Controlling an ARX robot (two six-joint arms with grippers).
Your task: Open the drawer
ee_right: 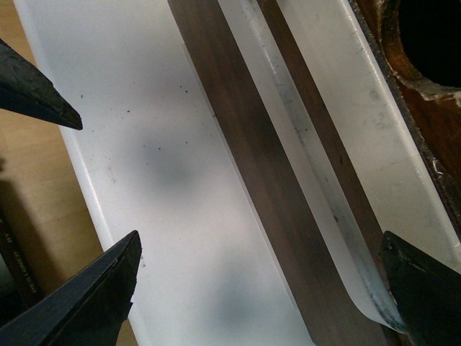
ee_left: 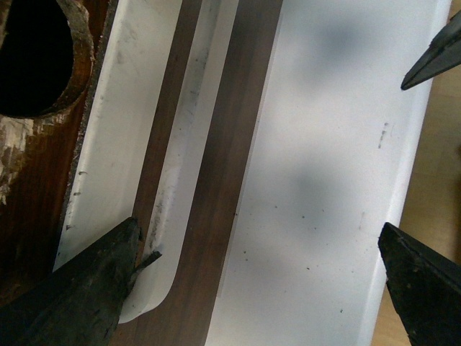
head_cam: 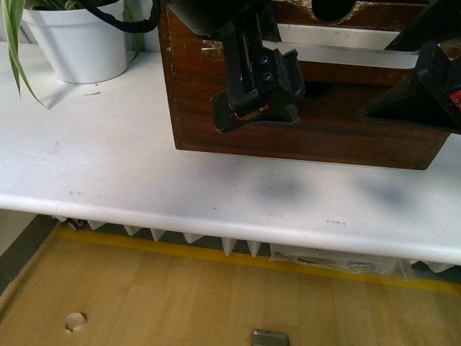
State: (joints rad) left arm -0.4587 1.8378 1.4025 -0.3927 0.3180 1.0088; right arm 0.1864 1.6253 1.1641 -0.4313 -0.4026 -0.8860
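The drawer [head_cam: 360, 72] is the upper dark brown one of the wooden box, with a long white handle [head_cam: 346, 55] along its front. Its chipped half-round notch [ee_left: 36, 58] and dark interior [ee_left: 122, 108] show in the left wrist view. My left gripper [head_cam: 253, 115] is open and hangs over the drawer's front. In its wrist view [ee_left: 259, 288] one finger [ee_left: 86, 288] touches the handle's rounded end [ee_left: 173, 216]. My right gripper [head_cam: 410, 101] is open further right. In its wrist view [ee_right: 256, 288] the jaws straddle the drawer front and the handle [ee_right: 324, 194], empty.
The box stands on a white table [head_cam: 108, 166] whose front edge [head_cam: 216, 223] is close below. A plain dark drawer front [head_cam: 310, 140] lies under the handled one. A white plant pot [head_cam: 79, 40] stands at the back left. Wooden floor [head_cam: 144, 295] lies below.
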